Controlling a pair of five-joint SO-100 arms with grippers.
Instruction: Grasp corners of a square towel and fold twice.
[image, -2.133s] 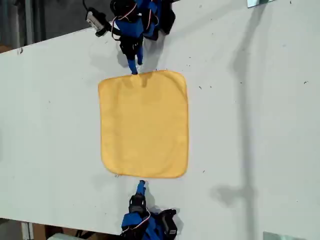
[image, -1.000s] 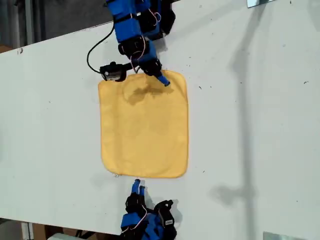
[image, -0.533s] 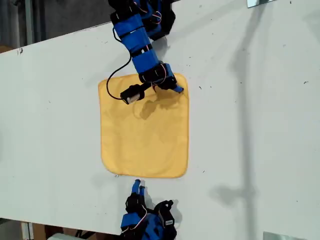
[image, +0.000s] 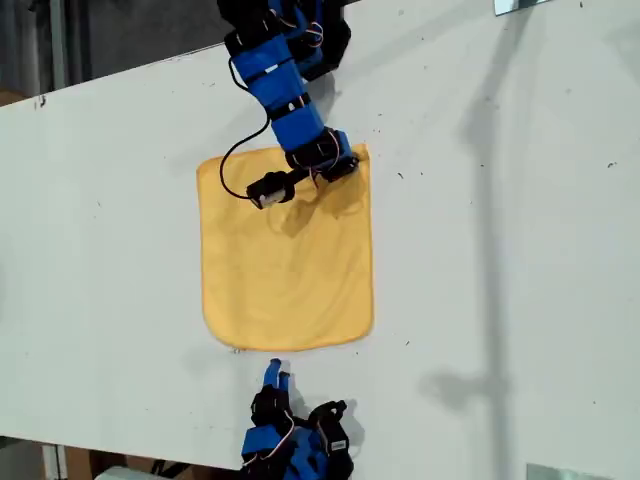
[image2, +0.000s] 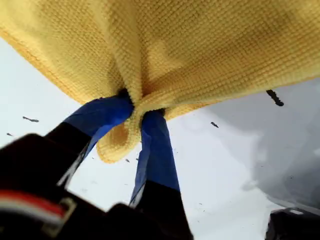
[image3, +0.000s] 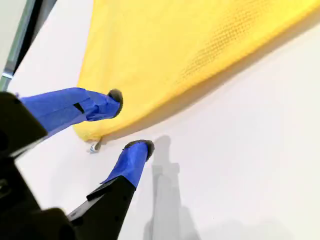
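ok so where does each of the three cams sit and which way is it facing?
Exterior view: overhead, facing down on the table, the towel and both arms.
First wrist view: rides my first gripper, looking along its blue fingers, shut on a towel corner.
Second wrist view: rides my second gripper, open beside a towel edge.
All three views share the towel.

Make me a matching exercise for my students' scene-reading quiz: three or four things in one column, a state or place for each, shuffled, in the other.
Things:
1. my first tool
2. my second tool
3. towel
4. table

States or places:
A. open, beside a cloth edge, touching nothing
B. white, bearing the cloth
C. shut on a pinch of yellow fabric
D. yellow-orange, mostly flat, one corner bunched

Pairs: 1-C, 2-A, 3-D, 4-B
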